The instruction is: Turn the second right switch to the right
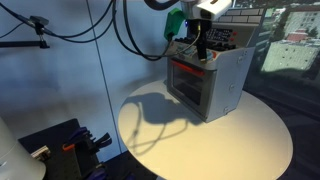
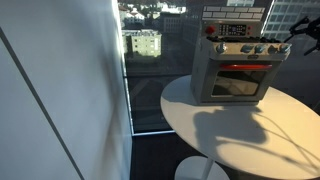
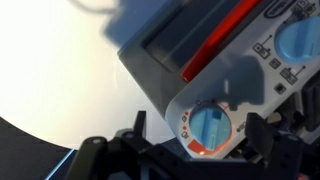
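Note:
A grey toy oven point(image 1: 215, 85) with a red-trimmed door stands on a round white table point(image 1: 240, 150); it also shows in an exterior view point(image 2: 235, 75). A row of knobs point(image 2: 248, 48) runs along its top panel. My gripper point(image 1: 200, 45) hangs at the panel's front. In the wrist view, my gripper point(image 3: 200, 130) is open, with one finger on each side of a round blue knob point(image 3: 212, 127) at the panel's rounded end corner, not touching it. Another blue knob point(image 3: 298, 40) lies further along the panel.
The oven stands near the table's far edge, by a window with buildings outside point(image 2: 145, 45). Black cables point(image 1: 130, 30) hang from the arm above the table. Dark equipment point(image 1: 65, 145) sits on the floor beside the table.

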Controlling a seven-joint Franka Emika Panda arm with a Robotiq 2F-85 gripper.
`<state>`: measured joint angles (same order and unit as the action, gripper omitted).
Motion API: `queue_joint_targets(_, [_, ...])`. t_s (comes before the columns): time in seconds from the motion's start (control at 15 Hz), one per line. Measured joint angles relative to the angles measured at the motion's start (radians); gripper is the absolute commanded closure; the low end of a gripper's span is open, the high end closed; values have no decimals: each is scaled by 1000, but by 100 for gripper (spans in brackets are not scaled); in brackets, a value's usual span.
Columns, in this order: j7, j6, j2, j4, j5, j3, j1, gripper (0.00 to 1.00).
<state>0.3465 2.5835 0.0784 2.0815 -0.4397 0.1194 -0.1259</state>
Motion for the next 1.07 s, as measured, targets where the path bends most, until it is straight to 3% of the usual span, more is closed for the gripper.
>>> queue_joint_targets(0.4, [-57,-159,-62,19,103,-1,3,0])
queue_joint_targets(1.07, [-61,-545,-140,18,287,-11,8,0])
